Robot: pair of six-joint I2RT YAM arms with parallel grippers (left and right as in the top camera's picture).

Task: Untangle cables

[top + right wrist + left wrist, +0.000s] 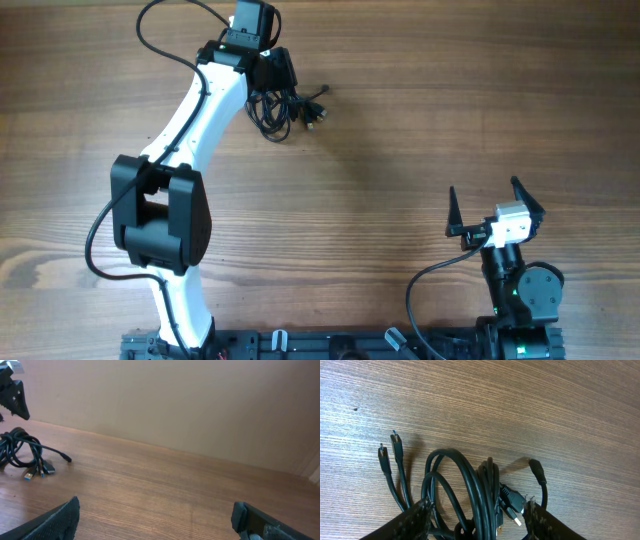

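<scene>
The cables (285, 102) lie as a black knotted clump at the far left-middle of the table. My left gripper (272, 72) hangs right over the clump. In the left wrist view the cables (475, 485) run as loops between its fingers, and the left gripper (479, 512) stands open astride them, with small plug ends fanned out to both sides. One finger (420, 517) sits at the outer loops. My right gripper (484, 188) is open and empty near the right front, far from the cables (22, 450). Nothing lies between the right gripper (156, 510) fingers.
The wooden table (400, 120) stretches between the two arms. The left arm's white links (205, 120) and its thick black wire (160, 30) cross the left side. A plain wall (175, 400) stands beyond the table's far edge.
</scene>
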